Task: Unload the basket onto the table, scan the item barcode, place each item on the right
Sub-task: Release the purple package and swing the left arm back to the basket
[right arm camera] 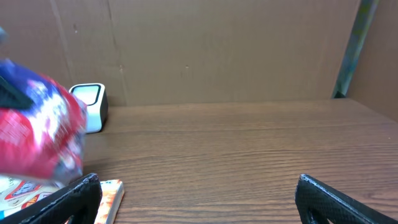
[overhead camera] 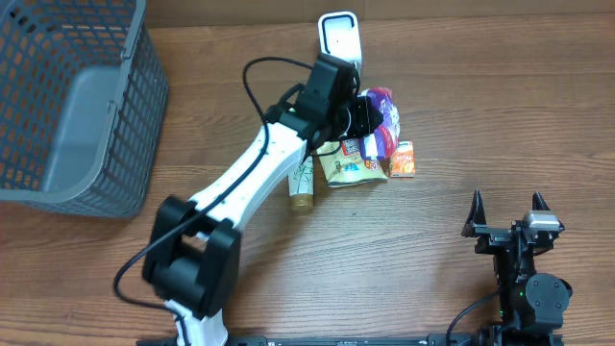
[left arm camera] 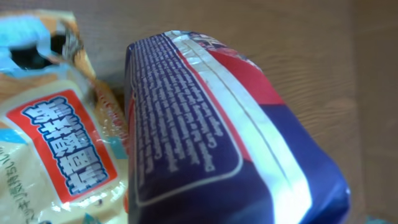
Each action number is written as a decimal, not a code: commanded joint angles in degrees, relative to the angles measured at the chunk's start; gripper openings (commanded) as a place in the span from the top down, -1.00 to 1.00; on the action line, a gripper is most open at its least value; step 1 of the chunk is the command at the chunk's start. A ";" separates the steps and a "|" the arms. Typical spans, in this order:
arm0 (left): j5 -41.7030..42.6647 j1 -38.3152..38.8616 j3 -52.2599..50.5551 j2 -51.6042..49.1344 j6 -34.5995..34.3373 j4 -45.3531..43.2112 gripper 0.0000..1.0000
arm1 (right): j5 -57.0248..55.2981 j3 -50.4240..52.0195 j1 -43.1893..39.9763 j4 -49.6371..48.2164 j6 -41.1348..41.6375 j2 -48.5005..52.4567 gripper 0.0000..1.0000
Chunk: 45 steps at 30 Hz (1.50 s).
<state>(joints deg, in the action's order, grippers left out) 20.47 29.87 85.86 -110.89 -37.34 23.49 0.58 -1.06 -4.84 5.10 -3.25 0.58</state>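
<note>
Two arms share a brown wood-grain table, and only the left one is out over the goods. A grey mesh basket sits at the far left corner. Behind the table, in the right wrist view, stands a plain cardboard wall.

The white scanner stands upright at the back edge. Just in front of it lies a small heap: a yellow snack bag, an orange carton beside it, and a tube lying at the near left of the pile.

The purple and red packet hangs in the air above that heap, near the scanner. The left gripper is right against it. Its wrist camera shows nothing but the packet's printed side and the snack bag next to it. Its jaws are clamped on the packet.

The right gripper sits well apart at the near right, jaws spread wide and holding nothing.
</note>
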 commanded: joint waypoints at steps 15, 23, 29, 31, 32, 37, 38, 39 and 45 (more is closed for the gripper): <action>-9.51 -8.74 27.36 5.92 18.75 28.52 -1.00 | -0.52 0.59 0.28 -0.28 -0.22 -0.42 -1.00; -41.97 -18.18 47.36 10.27 21.03 55.21 -1.00 | -0.52 0.59 0.28 -0.28 -0.22 -0.42 -1.00; -46.29 -33.59 47.25 9.57 15.85 63.98 0.65 | -0.52 0.59 0.28 -0.28 -0.22 -0.42 -1.00; -44.28 -39.69 47.25 8.66 12.46 65.90 0.92 | -0.52 0.59 0.28 -0.28 -0.22 -0.42 -1.00; -43.71 -42.32 47.25 8.07 11.10 67.01 0.92 | -0.52 0.59 0.28 -0.28 -0.22 -0.42 -1.00; -40.19 -53.24 46.88 3.85 9.33 73.33 0.92 | -0.52 0.59 0.28 -0.28 -0.22 -0.42 -1.00; -36.79 -54.71 45.86 3.48 11.56 73.33 0.92 | -0.52 0.59 0.28 -0.28 -0.22 -0.42 -1.00; -33.40 -55.91 44.50 3.37 12.37 73.33 0.92 | -0.52 0.59 0.28 -0.28 -0.22 -0.42 -1.00; -28.98 -58.82 37.97 3.52 15.87 73.35 0.92 | -0.52 0.59 0.28 -0.28 -0.22 -0.42 -1.00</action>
<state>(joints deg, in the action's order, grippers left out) -13.37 -28.64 126.30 -106.98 -24.95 96.66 0.62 -1.06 -4.84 5.15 -3.22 0.58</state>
